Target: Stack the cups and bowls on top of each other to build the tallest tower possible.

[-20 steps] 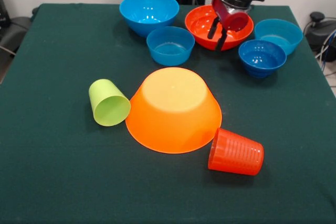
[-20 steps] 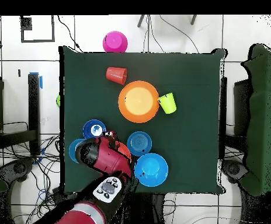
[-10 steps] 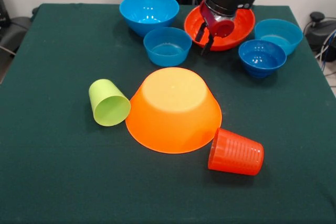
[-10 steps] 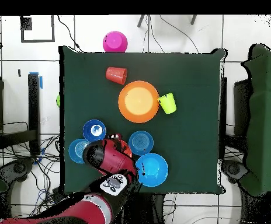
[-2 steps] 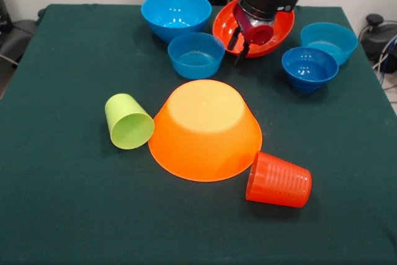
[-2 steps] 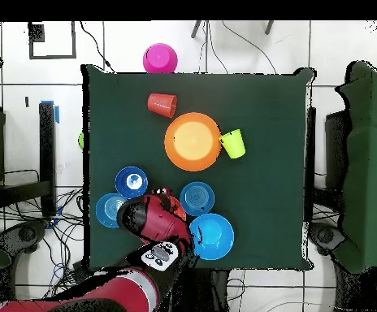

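Observation:
The large light-orange bowl (image 5: pixel 205 128) lies upside down mid-table, also seen from above (image 6: pixel 192 141). On its side to its left lies a lime green cup (image 5: pixel 128 122). The ribbed orange cup (image 5: pixel 279 181) lies on its side at the front right. My gripper (image 5: pixel 238 45) is open at the near rim of the red-orange bowl (image 5: pixel 280 26), which sits tilted on the table at the back. Four blue bowls stand upright around it: a large one (image 5: pixel 176 12), a small one (image 5: pixel 196 54), a dark one (image 5: pixel 309 67) and a light one (image 5: pixel 329 40). In the overhead view my arm hides the gripper.
A pink bowl (image 6: pixel 159 58) sits beyond the table's far edge in the overhead view. Something lime green (image 6: pixel 81 140) shows just off the table's left edge there. Cables lie on the floor around the table (image 5: pixel 74 215).
The gripper has pressed down on the red-orange bowl's rim, tilting it slightly and pushing it a little to the left in the front view. The blue bowl just left of it also shifted a little to the left; the other bowls and cups kept their places.

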Action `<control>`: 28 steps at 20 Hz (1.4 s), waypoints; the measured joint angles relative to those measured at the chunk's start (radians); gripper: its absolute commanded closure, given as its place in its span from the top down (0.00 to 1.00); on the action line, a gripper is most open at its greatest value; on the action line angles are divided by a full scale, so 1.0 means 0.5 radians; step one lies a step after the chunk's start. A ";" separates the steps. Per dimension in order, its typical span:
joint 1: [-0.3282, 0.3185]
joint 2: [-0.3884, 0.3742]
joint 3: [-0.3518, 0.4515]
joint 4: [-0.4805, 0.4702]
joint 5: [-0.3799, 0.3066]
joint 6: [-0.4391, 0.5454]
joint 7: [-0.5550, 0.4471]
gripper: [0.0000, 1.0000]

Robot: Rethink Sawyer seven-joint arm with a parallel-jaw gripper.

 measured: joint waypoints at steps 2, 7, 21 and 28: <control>0.003 -0.002 -0.002 -0.002 -0.014 0.003 0.000 0.00; -0.004 -0.027 -0.004 -0.001 -0.132 0.002 0.000 0.00; -0.009 -0.154 -0.004 0.003 -0.227 0.059 0.000 0.00; 0.017 -0.302 -0.021 0.005 -0.228 0.275 0.000 0.00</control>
